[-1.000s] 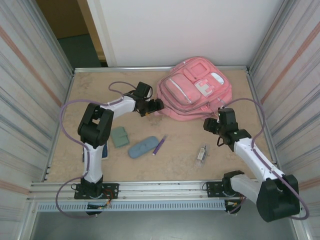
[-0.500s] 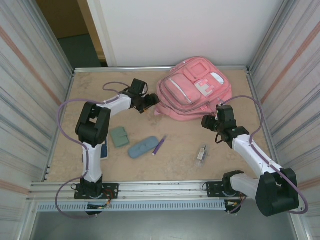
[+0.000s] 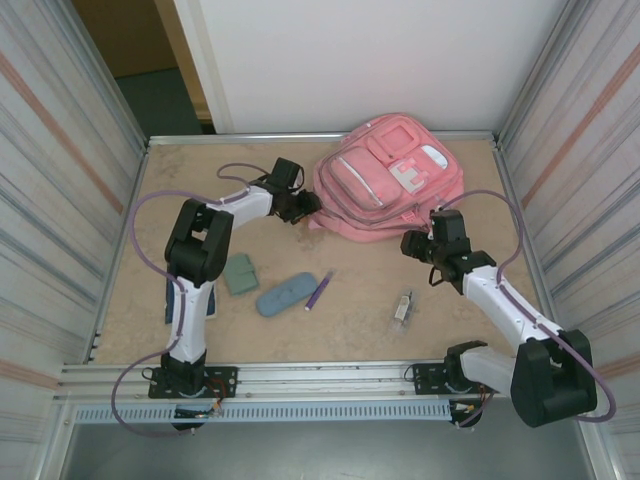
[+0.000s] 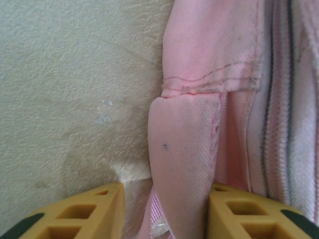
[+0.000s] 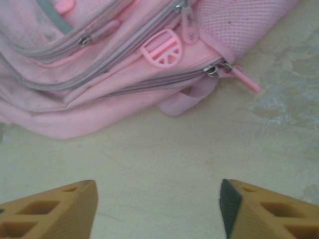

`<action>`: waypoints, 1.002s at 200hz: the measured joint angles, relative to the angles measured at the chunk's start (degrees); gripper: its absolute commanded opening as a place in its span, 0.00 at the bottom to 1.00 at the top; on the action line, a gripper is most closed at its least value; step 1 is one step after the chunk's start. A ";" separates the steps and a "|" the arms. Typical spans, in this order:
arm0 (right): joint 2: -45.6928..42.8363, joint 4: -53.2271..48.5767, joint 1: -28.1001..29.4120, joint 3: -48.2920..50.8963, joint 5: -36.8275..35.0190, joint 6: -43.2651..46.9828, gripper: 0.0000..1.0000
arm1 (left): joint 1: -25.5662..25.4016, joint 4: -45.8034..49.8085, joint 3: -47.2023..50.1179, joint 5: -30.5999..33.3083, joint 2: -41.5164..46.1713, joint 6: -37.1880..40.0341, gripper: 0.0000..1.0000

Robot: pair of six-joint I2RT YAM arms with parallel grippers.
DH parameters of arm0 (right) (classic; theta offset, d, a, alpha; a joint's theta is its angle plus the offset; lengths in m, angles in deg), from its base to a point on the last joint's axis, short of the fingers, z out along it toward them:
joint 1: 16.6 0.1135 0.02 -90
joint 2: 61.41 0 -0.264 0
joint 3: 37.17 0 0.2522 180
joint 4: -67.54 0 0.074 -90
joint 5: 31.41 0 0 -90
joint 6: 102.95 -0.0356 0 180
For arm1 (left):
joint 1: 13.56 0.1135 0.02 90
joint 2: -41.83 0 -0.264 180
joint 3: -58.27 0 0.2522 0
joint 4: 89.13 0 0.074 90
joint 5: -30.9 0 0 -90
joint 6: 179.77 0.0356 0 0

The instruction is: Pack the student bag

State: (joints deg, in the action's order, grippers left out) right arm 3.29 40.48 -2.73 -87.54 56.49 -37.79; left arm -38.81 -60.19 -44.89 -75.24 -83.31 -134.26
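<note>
Student bag: a large pink fabric backpack (image 3: pixel 390 180) with paler pink and white front pockets lies flat at the far right of the desk (image 3: pixel 360 290), front side up.
Left end effector (image 4: pixel 165 186): it sits low at the bag's left corner, yellow fingers (image 4: pixel 99 209) narrowed to either side of a pink fabric flap (image 4: pixel 182 149). The flap touches one finger, and a sliver of desk shows beside the other. Whether the flap is actually pinched I cannot tell.
Right end effector (image 5: pixel 158 184): it is spread wide over bare desk just short of the bag's near edge, with nothing between the fingers.
Bag edge, right wrist view: grey zipper lines, a round pink plastic buckle (image 5: pixel 162 47), a pink zipper pull (image 5: pixel 244 79) and a small strap loop (image 5: pixel 187 97) resting on the desk.
Loose items: a small green wallet-like case (image 3: pixel 239 272), a blue-grey oval pouch (image 3: pixel 285 294) and a purple pen (image 3: pixel 318 291) lie close together on the near left, well apart from the bag.
Small item: a pale silvery object (image 3: pixel 403 306), possibly a clip, lies near the right arm.
</note>
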 measured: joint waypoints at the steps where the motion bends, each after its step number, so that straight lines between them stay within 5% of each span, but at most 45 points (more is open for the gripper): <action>1: 0.11 -0.02 0.00 -0.07 0.17 0.07 0.73 | 0.00 0.02 -0.04 0.00 0.00 0.13 0.30; 18: 2.58 0.07 -0.44 -1.27 3.10 1.07 0.72 | -0.15 0.17 -0.33 0.00 0.37 2.12 0.13; 51: 9.55 -0.46 -3.45 -3.37 9.70 2.71 0.71 | -0.59 4.20 -0.66 1.36 3.23 6.71 0.00; 126: 20.46 -6.01 -8.13 -13.99 9.27 8.17 0.66 | 1.70 16.79 -9.66 0.07 8.46 15.17 0.00; 180: 25.42 -6.47 -8.11 -16.79 16.04 11.87 0.43 | 1.64 21.49 -16.20 -4.00 13.70 16.26 0.00; 200: 25.20 -6.29 -7.82 -16.76 18.23 11.58 0.41 | 1.64 22.80 -18.34 -5.57 14.27 16.26 0.00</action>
State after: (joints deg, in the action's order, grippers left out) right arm 28.50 34.18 -10.56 -104.30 74.71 -26.21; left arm -37.17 -37.39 -63.23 -80.81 -69.04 -118.00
